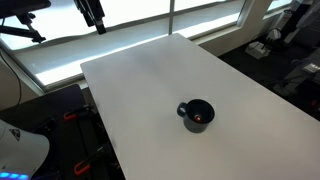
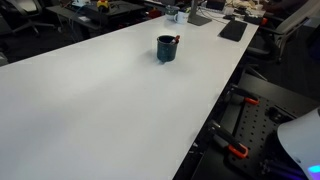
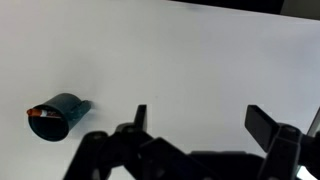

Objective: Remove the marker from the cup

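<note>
White table (image 1: 130, 80), long and bare apart from the cup (image 1: 197, 114) and a few things at the far end. In both exterior views the cup stands upright on the tabletop, toward one end of it and clear of the edges; dark navy, nearly black, with its handle (image 1: 181, 109) on the left in an exterior view. The marker (image 1: 201, 118) is inside the cup: a reddish-orange streak against the dark interior, leaning on the wall, with its upper end poking just over the rim in an exterior view (image 2: 176, 40). Wrist view: the cup (image 3: 62, 113) sits at the left of the picture, its mouth turned toward the lower left edge (camera angle, it seems, since the outside cameras show it upright), with a line of orange-red (image 3: 42, 116) across the mouth. The gripper (image 3: 200, 112) fills the bottom of the wrist view, jaws spread wide, one of the fingers (image 3: 141, 112) at centre and its mate far to the right. Only white tabletop shows in the gap; it grips nothing. The cup lies off to the left of both fingers, outside the gap and well apart from them; no contact. In an exterior view a dark forked shape (image 1: 93, 12) hangs at the top edge, high over the far end of the table and well away from the cup; too small to read the jaws there. Elsewhere: dark flat items (image 2: 232, 30) at the far end, orange clamps (image 2: 235, 150) on the frame below the table edge
</note>
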